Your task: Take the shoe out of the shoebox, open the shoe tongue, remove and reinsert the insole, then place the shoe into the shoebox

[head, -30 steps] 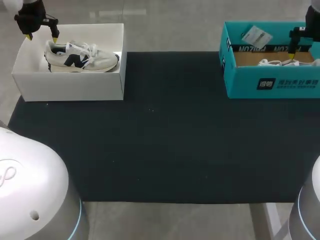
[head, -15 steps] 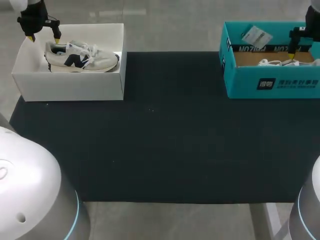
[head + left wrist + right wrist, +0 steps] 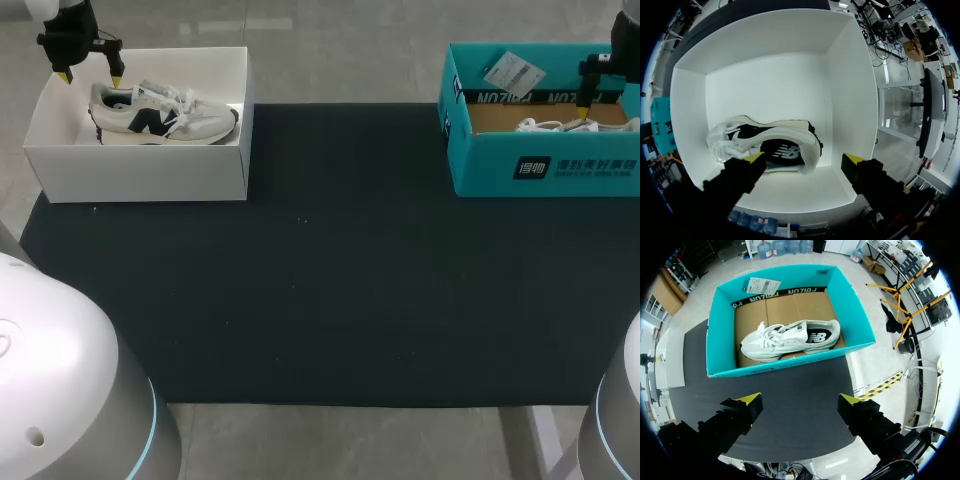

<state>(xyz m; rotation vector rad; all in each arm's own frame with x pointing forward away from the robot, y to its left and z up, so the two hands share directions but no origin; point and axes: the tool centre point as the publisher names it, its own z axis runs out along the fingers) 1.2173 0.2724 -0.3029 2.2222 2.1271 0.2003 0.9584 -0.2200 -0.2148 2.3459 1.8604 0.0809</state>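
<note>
A white shoebox (image 3: 140, 170) stands at the table's far left with a cream and navy shoe (image 3: 165, 110) lying on its side in it. My left gripper (image 3: 91, 79) hangs open above the shoe's heel end. In the left wrist view the shoe (image 3: 770, 142) lies under and ahead of the open left gripper (image 3: 804, 159), inside the white box (image 3: 850, 100). At the far right a teal shoebox (image 3: 545, 165) holds a white shoe (image 3: 550, 125). My right gripper (image 3: 800, 401) is open, high above the teal box (image 3: 720, 345) and its white shoe (image 3: 790, 340).
A dark mat (image 3: 330, 270) covers the table between the two boxes. A white hang tag (image 3: 513, 72) rests on the teal box's back wall. The right arm's one visible finger (image 3: 584, 100) points down into the teal box.
My left gripper has shifted slightly to the right over the shoe's heel end. The right arm and both shoes have stayed put.
</note>
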